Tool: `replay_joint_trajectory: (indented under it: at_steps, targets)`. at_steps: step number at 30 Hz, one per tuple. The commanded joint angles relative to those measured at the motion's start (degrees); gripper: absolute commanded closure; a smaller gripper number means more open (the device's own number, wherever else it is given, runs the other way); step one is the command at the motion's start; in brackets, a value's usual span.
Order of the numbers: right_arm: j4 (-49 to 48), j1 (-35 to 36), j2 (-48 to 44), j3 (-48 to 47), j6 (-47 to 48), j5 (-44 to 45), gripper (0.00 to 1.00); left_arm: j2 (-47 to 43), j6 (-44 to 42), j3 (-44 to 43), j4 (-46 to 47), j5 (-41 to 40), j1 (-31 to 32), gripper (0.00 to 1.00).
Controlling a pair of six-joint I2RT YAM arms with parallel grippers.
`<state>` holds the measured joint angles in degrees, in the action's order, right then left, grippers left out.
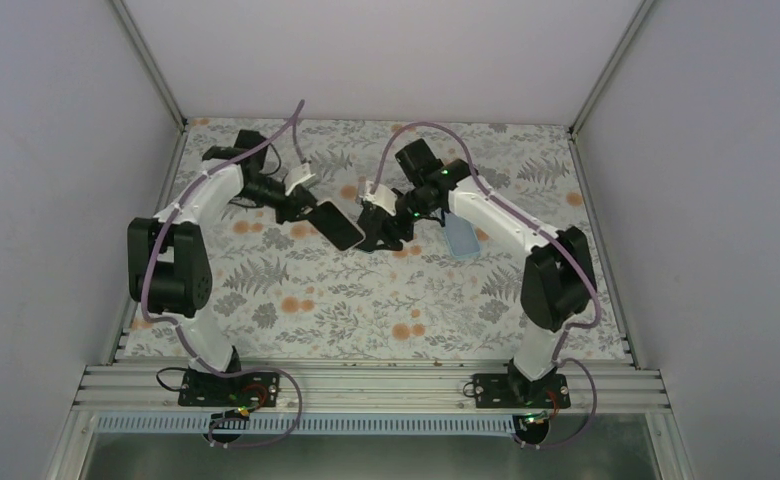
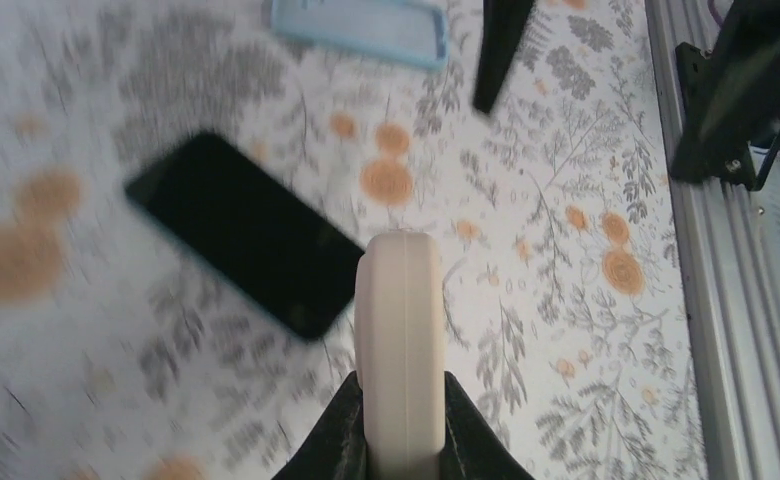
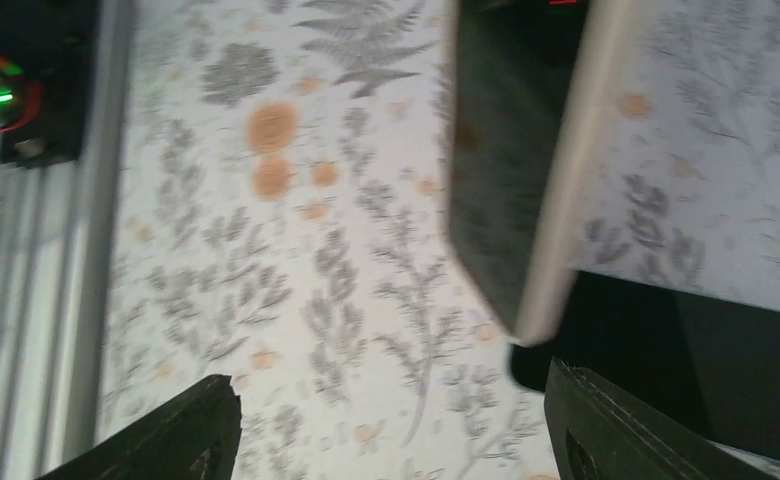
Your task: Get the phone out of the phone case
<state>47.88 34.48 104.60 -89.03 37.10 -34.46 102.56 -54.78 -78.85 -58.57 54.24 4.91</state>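
Note:
My left gripper (image 1: 306, 208) (image 2: 398, 390) is shut on a flat cream-edged phone case (image 2: 398, 320), seen edge-on between its fingers. In the right wrist view the case (image 3: 506, 150) shows a dark face and a cream rim, held above the table. The black phone (image 1: 338, 225) (image 2: 246, 235) (image 3: 726, 370) lies bare on the flowered cloth, just beyond the left gripper. My right gripper (image 1: 374, 230) (image 3: 396, 430) is open and empty, next to the phone's right end.
A light blue case (image 1: 461, 240) (image 2: 361, 25) lies on the cloth beside the right arm's forearm. Grey walls enclose the table on three sides. The metal rail (image 2: 696, 250) with the arm bases runs along the near edge.

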Motion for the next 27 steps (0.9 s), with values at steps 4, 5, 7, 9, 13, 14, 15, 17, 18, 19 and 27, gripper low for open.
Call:
replay_joint_trajectory:
  at_steps: [4, 5, 7, 9, 13, 14, 15, 17, 18, 19, 27]
  targets:
    - [5.0, -1.4, -11.2, 7.8, 11.1, -9.6, 0.23, -4.7, -3.8, -14.6, -6.2, 3.1, 7.3, 0.98]
    - [3.9, -1.9, -12.7, 9.3, 11.1, -9.4, 0.23, -4.2, -5.1, -16.3, -8.4, 3.4, 8.1, 0.98]
    - [1.9, -3.1, -15.1, 11.9, 11.1, -9.6, 0.24, -3.3, -7.2, -18.8, -12.5, 3.2, 9.9, 0.97]
    - [1.4, -4.9, -17.0, 13.3, 11.6, -10.6, 0.25, -3.2, -6.9, -19.8, -13.9, 1.7, 11.3, 0.97]
    - [0.1, -7.2, -20.0, 16.6, 11.8, -10.0, 0.25, -5.8, -4.8, -17.7, -11.7, 0.3, 13.4, 0.98]
    - [-0.6, -7.7, -20.8, 17.5, 11.9, -9.7, 0.25, -6.7, -3.7, -17.1, -9.5, 0.1, 13.9, 0.98]
    - [-1.1, -7.9, -21.4, 18.2, 11.9, -9.3, 0.25, -7.5, -2.8, -16.6, -8.2, -0.1, 14.3, 0.98]
    - [-1.7, -8.7, -22.2, 19.5, 12.2, -9.1, 0.26, -8.4, -0.8, -16.3, -6.2, -0.8, 15.7, 0.98]
    - [-1.8, -9.0, -22.4, 19.9, 12.3, -9.1, 0.27, -8.6, -0.4, -16.5, -5.7, -1.0, 16.4, 0.98]
    - [-2.0, -9.3, -22.4, 20.2, 12.3, -9.1, 0.28, -8.6, 0.1, -16.8, -5.4, -1.2, 17.0, 0.98]
    - [-6.0, -10.1, -21.0, 21.9, 10.8, -10.2, 0.44, -7.5, 1.0, -19.2, -6.7, -2.6, 21.0, 0.98]
